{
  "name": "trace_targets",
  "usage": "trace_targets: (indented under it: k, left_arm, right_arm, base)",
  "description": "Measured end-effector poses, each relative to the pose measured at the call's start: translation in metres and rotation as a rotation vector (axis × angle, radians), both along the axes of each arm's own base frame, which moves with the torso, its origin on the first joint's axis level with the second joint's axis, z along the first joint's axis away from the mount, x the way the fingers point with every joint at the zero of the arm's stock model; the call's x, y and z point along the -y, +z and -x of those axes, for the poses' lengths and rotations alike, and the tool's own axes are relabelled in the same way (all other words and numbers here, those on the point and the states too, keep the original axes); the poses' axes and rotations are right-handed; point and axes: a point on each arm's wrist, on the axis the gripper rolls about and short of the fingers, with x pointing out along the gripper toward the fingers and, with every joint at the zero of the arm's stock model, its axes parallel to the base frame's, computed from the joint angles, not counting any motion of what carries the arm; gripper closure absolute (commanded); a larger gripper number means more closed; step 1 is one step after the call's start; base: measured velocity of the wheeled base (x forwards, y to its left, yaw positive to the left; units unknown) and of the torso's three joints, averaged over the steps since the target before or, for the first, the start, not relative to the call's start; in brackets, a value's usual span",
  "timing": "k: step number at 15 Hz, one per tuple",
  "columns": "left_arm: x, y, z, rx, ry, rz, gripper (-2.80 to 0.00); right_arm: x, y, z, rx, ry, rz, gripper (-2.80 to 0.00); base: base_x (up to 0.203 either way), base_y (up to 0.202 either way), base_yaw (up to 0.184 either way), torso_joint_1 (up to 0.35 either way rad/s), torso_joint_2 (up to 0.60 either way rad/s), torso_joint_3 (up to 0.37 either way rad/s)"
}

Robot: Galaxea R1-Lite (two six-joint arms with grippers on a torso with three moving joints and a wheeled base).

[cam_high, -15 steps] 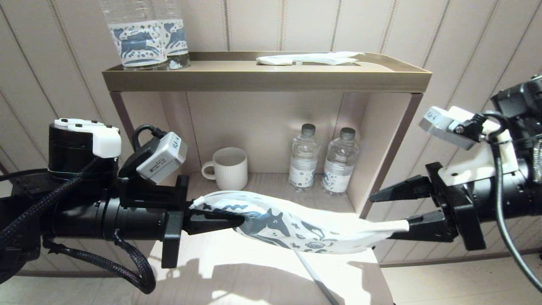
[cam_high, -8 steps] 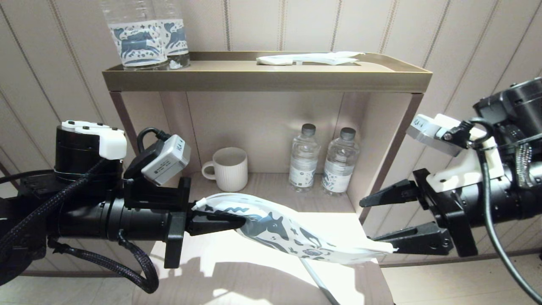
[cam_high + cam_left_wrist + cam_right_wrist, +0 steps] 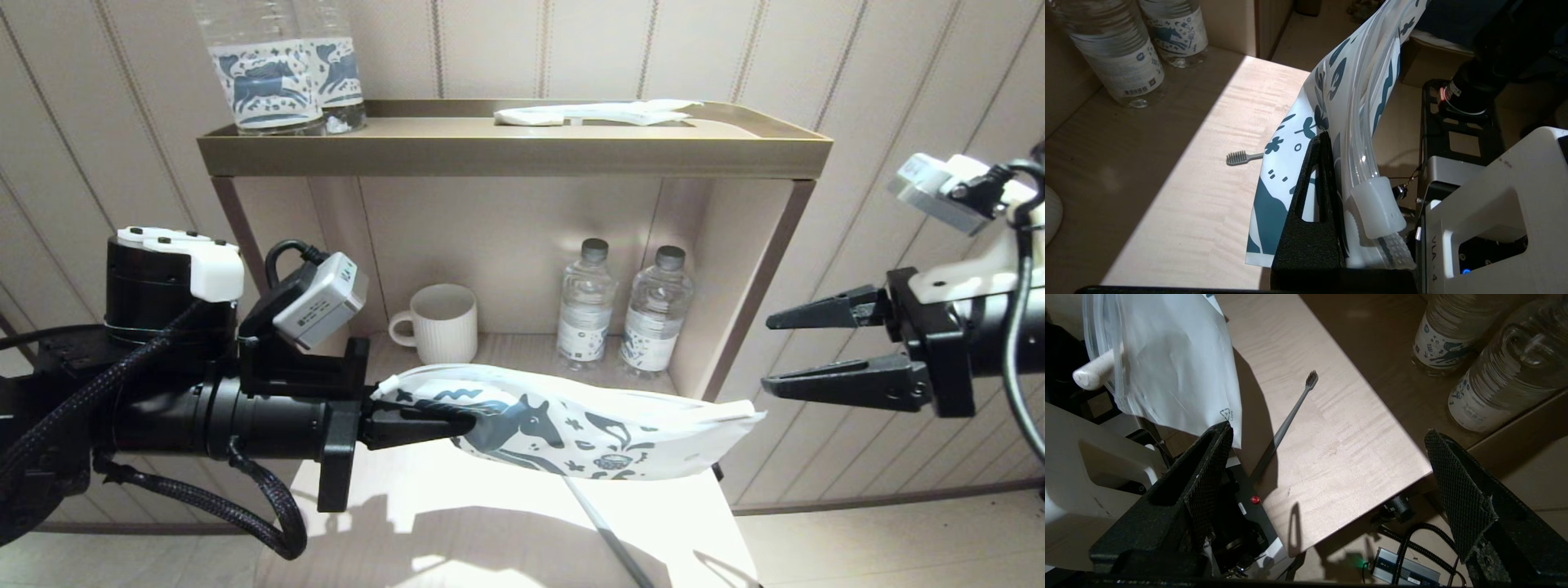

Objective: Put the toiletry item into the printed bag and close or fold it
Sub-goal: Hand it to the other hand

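Above the pale wooden shelf (image 3: pixel 506 523), the left gripper (image 3: pixel 457 425) clamps the horse-printed white pouch (image 3: pixel 588 429) over the slim grey toothbrush (image 3: pixel 1286 424), seemingly clear of the wide-open right gripper (image 3: pixel 767 353).

head cam front-on, wrist cams close, all share shelf (image 3: pixel 522 523)
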Motion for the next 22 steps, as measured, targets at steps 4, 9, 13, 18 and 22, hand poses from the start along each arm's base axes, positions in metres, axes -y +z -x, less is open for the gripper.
trace_targets:
  k: [4, 9, 13, 18, 22]
  left_arm:
    - [0.0, 0.004, -0.002, -0.018, 0.013, 0.012, 0.0]
    - [-0.001, 0.004, -0.004, -0.02, 0.022, 0.014, 0.0]
    - [-0.001, 0.005, -0.005, -0.022, 0.023, 0.014, 0.0]
    - [-0.001, 0.004, -0.003, -0.022, 0.02, 0.012, 0.0]
    - [-0.002, 0.003, -0.003, -0.021, 0.021, 0.01, 0.0]
  right_arm:
    - [0.001, -0.005, 0.003, -0.014, 0.001, 0.014, -2.8]
    - [-0.014, -0.011, 0.008, -0.029, 0.046, 0.045, -2.8]
    - [-0.023, -0.013, 0.013, -0.032, 0.094, 0.049, -2.8]
    - [-0.047, -0.024, 0.008, -0.035, 0.201, 0.048, -2.8]
    - [-0.058, -0.031, -0.008, -0.043, 0.222, 0.05, -2.8]
  base:
    - [0.0, 0.0, 0.0, 0.0, 0.0, 0.0]
    - [0.0, 0.0, 0.0, 0.0, 0.0, 0.0]
    - [0.0, 0.0, 0.0, 0.0, 0.0, 0.0]
    - [0.0, 0.0, 0.0, 0.0, 0.0, 0.0]
    - [0.0, 0.0, 0.0, 0.0, 0.0, 0.0]
